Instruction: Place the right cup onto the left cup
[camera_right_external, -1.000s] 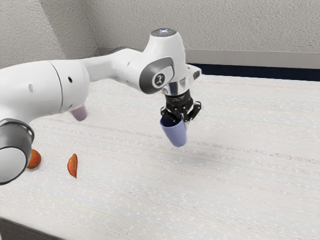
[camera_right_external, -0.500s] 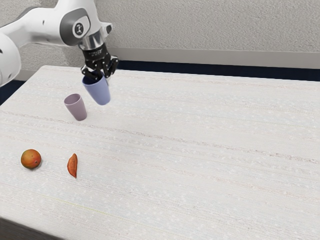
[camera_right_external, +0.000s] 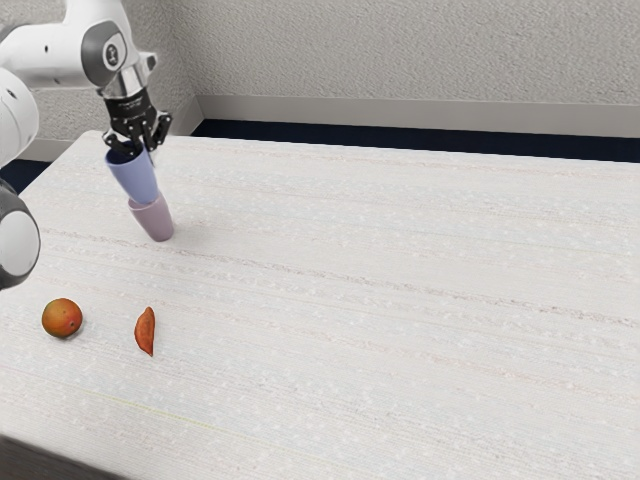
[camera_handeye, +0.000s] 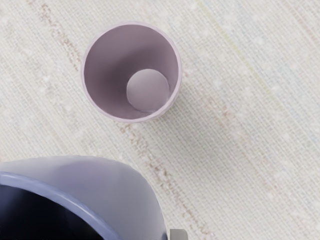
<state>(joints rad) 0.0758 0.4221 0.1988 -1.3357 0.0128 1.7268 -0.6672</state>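
My gripper (camera_right_external: 138, 142) is at the exterior view's upper left, shut on the wall of the blue cup (camera_right_external: 136, 178) near its rim. The blue cup hangs upright with its mouth up, its lower end overlapping the rim of the mauve cup (camera_right_external: 153, 220) in that view. In the wrist view the mauve cup (camera_handeye: 105, 75) stands open-mouthed and hollow, with a visible gap beside the large blurred blue cup (camera_handeye: 120, 190). A small grey fingertip piece (camera_handeye: 178, 234) shows beside the blue cup.
An orange round fruit (camera_right_external: 62, 317) and a reddish sweet-potato-like item (camera_right_external: 146, 331) lie on the table (camera_right_external: 380, 300), nearer the exterior view's lower left. A wall (camera_right_external: 420, 50) stands behind the table's far edge.
My gripper has carried the blue cup a long way toward the exterior view's left, from mid-table to beside the mauve cup. The mauve cup, fruit and reddish item have stayed put.
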